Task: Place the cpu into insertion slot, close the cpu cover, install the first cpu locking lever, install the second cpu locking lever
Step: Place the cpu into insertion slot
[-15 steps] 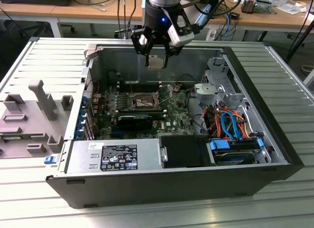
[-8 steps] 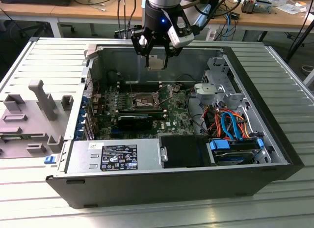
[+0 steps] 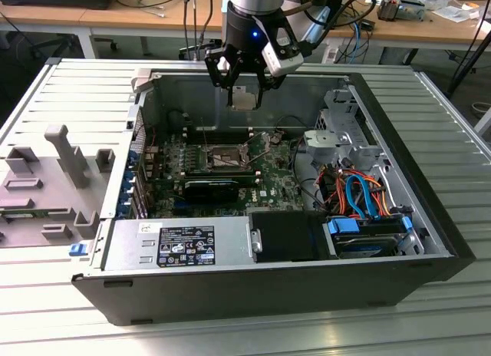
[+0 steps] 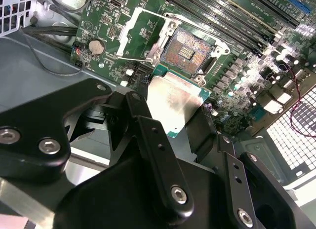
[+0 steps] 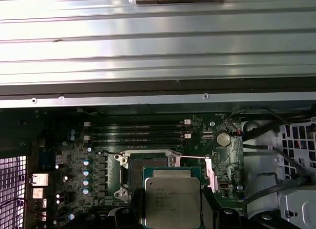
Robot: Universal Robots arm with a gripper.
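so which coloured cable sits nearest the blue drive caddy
The blue cable, curving down right beside the caddy; the orange cables arc farther from it.

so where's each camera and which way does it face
Exterior view: off the arm, looking down into the open case; arm end and tool holding the cpu show.
Second wrist view: on the arm, looking past black fingers at the board.
First wrist view: on the arm, facing the board; dark tool parts flank the cpu.
Both wrist views share the cpu and open slot.
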